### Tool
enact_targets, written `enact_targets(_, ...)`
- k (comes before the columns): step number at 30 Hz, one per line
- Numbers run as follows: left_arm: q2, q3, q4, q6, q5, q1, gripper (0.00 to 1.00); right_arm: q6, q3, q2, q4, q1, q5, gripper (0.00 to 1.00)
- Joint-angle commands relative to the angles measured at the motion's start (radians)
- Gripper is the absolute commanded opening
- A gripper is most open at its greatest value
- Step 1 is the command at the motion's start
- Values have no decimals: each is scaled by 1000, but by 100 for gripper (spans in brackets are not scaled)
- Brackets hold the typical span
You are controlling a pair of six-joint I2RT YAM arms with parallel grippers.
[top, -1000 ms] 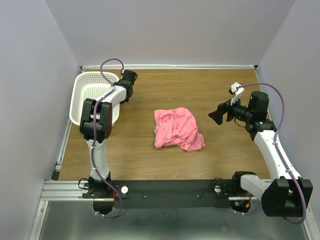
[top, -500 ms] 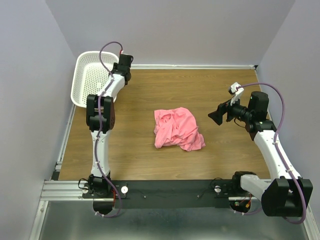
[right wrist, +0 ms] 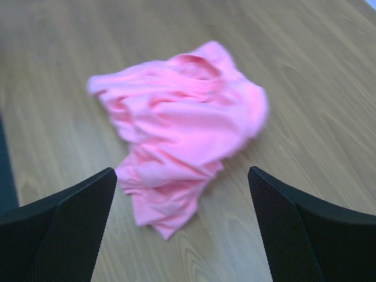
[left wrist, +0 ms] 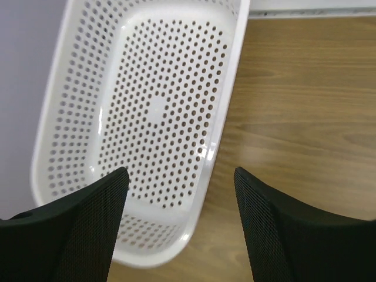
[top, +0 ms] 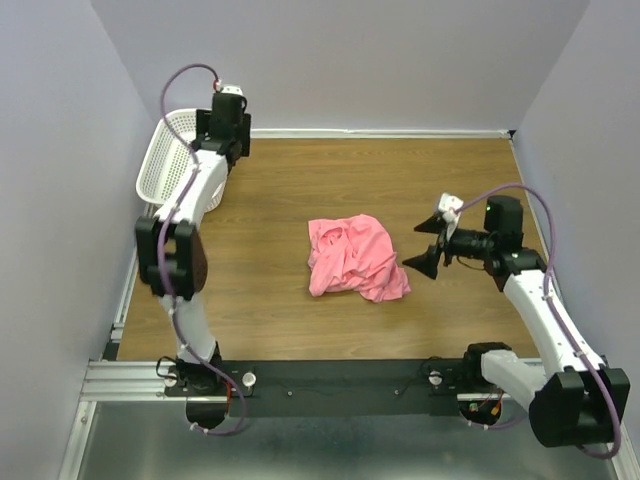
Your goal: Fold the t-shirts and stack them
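at the table's centre, seen from above, the pink t-shirt [top: 355, 258] lies crumpled and unfolded on the wooden table [top: 420, 175]. the right gripper [top: 420, 247] hangs just beside it at 3 o'clock, pointed at the cloth, likely lining up a first pinch. the left gripper [top: 226, 118] sits at 10 o'clock by the white mesh basket [top: 158, 170], well apart from the shirt.

from the left wrist, its jaws stand wide and empty above the basket's rim.

from the right wrist, the jaws are also wide and empty, framing the blurred shirt. no brand or writing is readable anywhere.
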Motion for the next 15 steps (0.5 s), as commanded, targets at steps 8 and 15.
enact_targets(8,-1185,-1006,432,-125,628,-11,95,-344,156,191,-163,692,541,98)
enact_targets(15,-1469,-1204,484,-116,580,-14,97,-318,293,493,-114,923,940,86)
